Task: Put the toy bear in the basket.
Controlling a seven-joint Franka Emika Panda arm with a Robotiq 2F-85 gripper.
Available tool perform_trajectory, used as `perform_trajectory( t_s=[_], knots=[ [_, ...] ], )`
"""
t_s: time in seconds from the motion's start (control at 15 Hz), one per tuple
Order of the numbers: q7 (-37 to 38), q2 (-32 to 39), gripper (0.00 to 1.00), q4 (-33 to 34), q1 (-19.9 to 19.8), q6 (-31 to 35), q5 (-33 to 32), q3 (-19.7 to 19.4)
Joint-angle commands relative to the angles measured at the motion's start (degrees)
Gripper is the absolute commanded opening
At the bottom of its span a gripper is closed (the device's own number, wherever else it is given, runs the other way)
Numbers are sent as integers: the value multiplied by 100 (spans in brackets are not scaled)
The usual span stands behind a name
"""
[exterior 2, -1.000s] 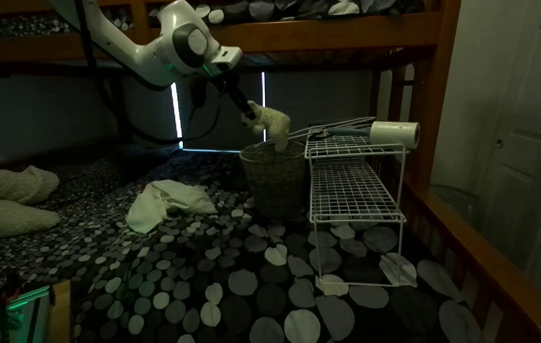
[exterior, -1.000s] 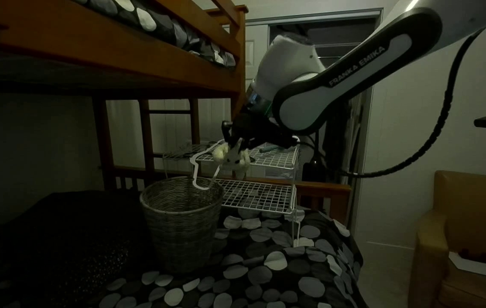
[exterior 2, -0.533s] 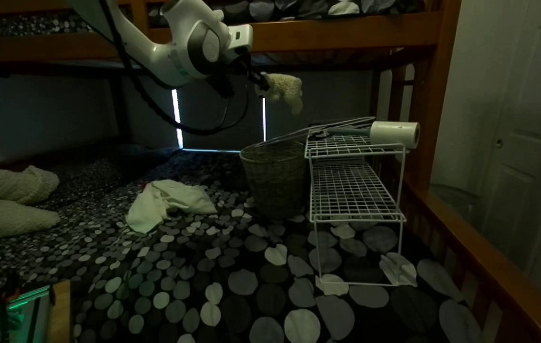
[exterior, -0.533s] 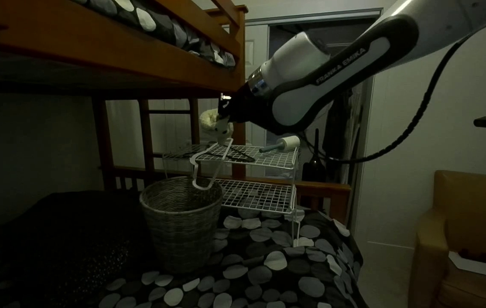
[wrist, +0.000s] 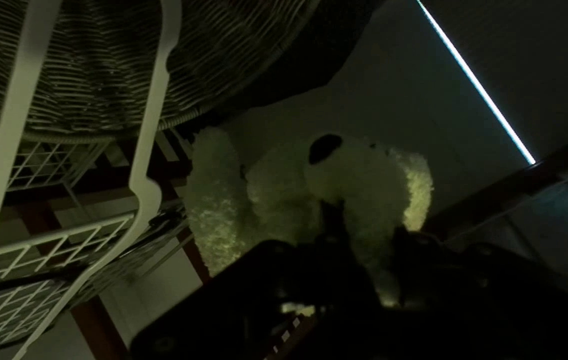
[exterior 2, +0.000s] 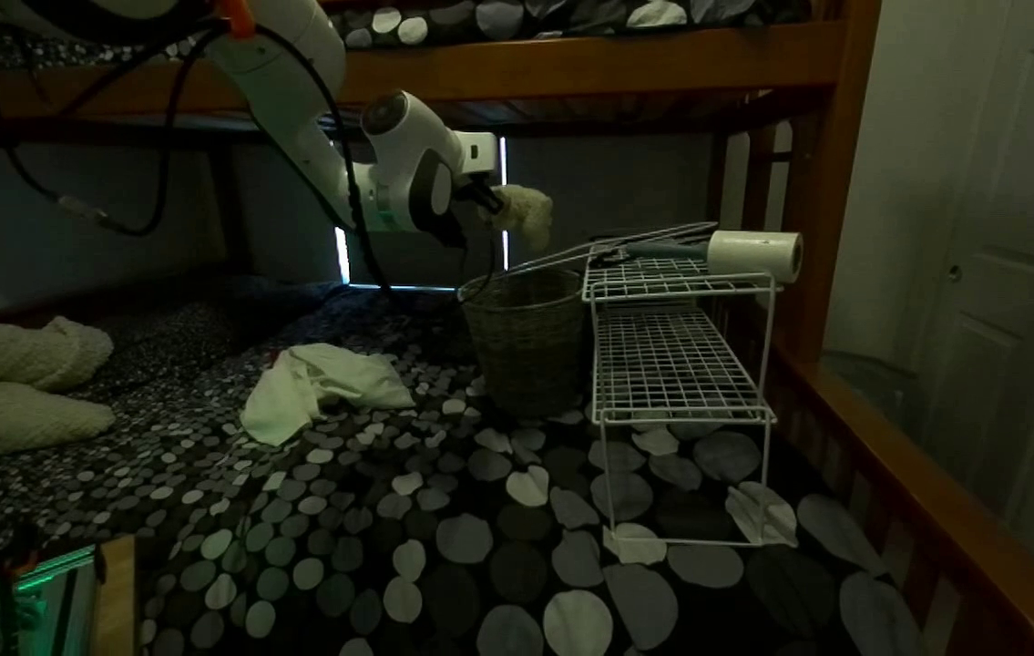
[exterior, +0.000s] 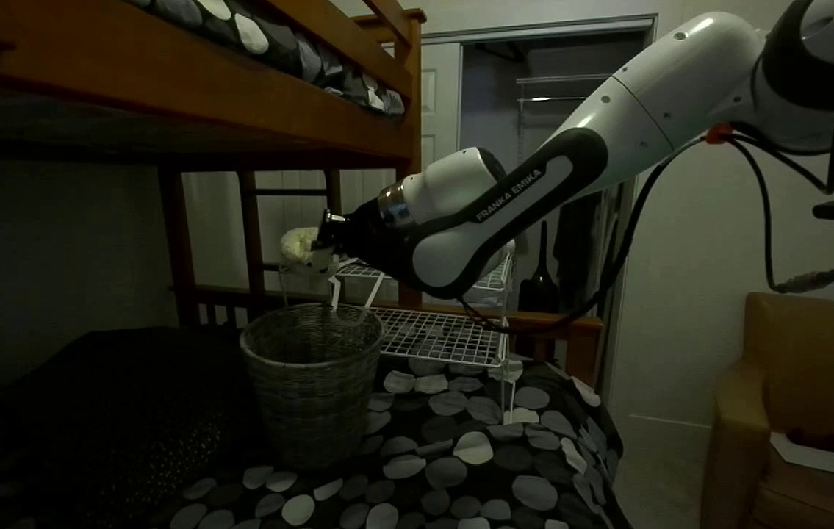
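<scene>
The Robotiq gripper [wrist: 368,220] is clamped on the plush bear [exterior: 297,244]; in both exterior views, the wicker basket [exterior: 312,408] lies at six o'clock from them.

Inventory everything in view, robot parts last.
bed: 1, brown, both exterior views
bedding: count unclear, black dotted, across bed
rack: 1, white, on bed
basket: 1, grey-brown, beside rack
bear: 1, cream, in jaws, higher than basket
hanger: at least 1, white, jutting off rack
roller: 1, white, rack top
cloth: 1, white, on bed
fleece: 1 heap, cream, on bed
armchair: 1, tan, apart from bed
door: at least 1, pale, past bed
arm: 1, mostly white, extended over lower bedding
cables: several, black, along arm
jaws: 1 pair, black, closed on bear
</scene>
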Motion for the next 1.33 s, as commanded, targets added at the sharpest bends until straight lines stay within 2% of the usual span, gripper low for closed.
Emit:
perform_trajectory(
  t_s=[0.0,0.07,0.47,0.53,0.6,0.67,1.07,1.13,1.27],
  knots=[
    [17,113,5,45,-35,0,-23,47],
    [42,348,5,142,-152,104,-145,244],
    [42,1074,5,426,-476,20,-329,821],
    [50,1165,45,467,-538,-5,-336,901],
    [39,1252,46,503,-601,-17,-351,983],
    [30,1295,52,515,-662,-36,-359,1057],
    [58,1070,98,333,-878,-162,-271,1340],
    [78,918,100,229,-867,-244,-214,1334],
    [151,167,100,-318,-668,-405,81,922]
  ],
)
